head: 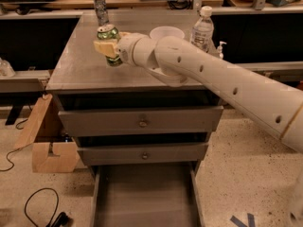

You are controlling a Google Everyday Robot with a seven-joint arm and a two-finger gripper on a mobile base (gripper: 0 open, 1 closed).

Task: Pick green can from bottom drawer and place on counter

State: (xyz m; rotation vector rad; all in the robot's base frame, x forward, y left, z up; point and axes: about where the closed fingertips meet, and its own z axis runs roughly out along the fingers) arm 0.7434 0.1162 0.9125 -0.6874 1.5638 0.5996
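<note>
The white arm (227, 86) is the biggest thing in view, reaching from the lower right edge up and left across the grey cabinet. The cabinet's flat metal top, the desk (78, 67), is smooth and slightly glossy. Below it, at the foot of the cabinet, the bottom drawer (97, 197) stands pulled out, and the part of its flat floor in view is bare. Above that are two shut drawers, each with a round knob: the upper drawer (104, 122) and the middle drawer (109, 154).

A cardboard box (47, 145) leans against the cabinet's left side on the speckled floor, with a black cable (35, 205) looped in front of it. A light wooden table (52, 1) runs along the back.

On the desk, a white bowl (166, 32) sits toward the back, partly hidden by the arm. A clear water bottle (202, 30) stands just right of it, and a small pump bottle (219, 48) is beside that at the right edge. A tall silvery can (100, 8) stands upright at the back left.

The gripper (110, 47) is over the left middle of the desk, in front of the tall can. Its yellowish fingers (104, 47) are clamped around the green can (108, 32), which is tipped slightly, silver top up. Whether its base touches the desk or is just above it cannot be told.
</note>
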